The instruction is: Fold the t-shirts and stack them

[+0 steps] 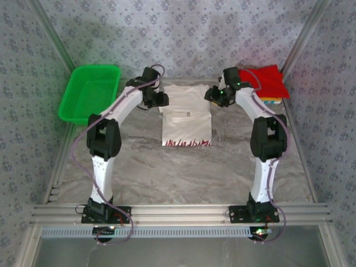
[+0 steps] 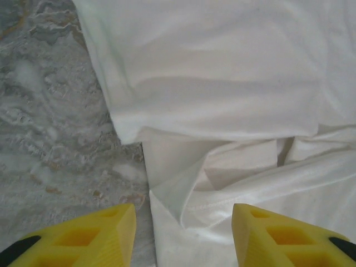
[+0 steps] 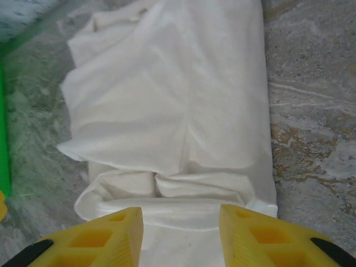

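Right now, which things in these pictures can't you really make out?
- Top view: the red t-shirt covers its stack. Just a thin coloured edge peeks out, so the shirts beneath cannot be counted.
- Top view: the white t-shirt shows its red print as a strip at the near hem; folds hide the rest.
- Wrist views: the bottom edge cuts off the left gripper and right gripper. Whether their open fingers touch the cloth is unclear.

No text, brand or number is legible anywhere; the red print [image 1: 187,143] along the near edge of the large white cloth t-shirt [image 1: 186,119] shows only jagged, unreadable strokes.
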You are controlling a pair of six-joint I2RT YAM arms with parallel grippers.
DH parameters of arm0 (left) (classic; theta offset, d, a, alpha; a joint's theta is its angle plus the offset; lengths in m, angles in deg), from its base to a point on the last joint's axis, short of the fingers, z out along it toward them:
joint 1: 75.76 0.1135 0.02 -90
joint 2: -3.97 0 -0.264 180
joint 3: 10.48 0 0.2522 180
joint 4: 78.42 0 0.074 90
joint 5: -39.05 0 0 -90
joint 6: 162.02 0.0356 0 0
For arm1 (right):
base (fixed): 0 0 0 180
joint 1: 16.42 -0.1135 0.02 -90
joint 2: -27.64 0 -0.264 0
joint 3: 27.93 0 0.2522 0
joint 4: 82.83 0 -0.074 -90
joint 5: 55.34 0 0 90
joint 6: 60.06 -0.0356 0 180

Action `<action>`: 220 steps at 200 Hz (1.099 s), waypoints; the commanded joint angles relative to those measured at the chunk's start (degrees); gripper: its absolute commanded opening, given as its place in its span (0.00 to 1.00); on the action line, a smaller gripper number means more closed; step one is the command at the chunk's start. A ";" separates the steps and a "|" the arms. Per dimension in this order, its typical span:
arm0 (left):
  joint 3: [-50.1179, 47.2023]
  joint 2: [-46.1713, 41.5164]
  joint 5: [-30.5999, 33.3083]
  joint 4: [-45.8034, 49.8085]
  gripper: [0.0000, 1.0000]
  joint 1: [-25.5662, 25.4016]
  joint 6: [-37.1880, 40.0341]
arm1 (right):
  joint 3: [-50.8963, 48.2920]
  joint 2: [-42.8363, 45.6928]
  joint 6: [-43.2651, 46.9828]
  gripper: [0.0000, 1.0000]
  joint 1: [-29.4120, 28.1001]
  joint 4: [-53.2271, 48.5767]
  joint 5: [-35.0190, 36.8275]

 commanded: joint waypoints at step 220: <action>20.17 20.00 -0.41 -5.63 0.19 1.14 10.47 | -16.65 -2.44 -4.11 0.00 -6.24 18.90 -0.76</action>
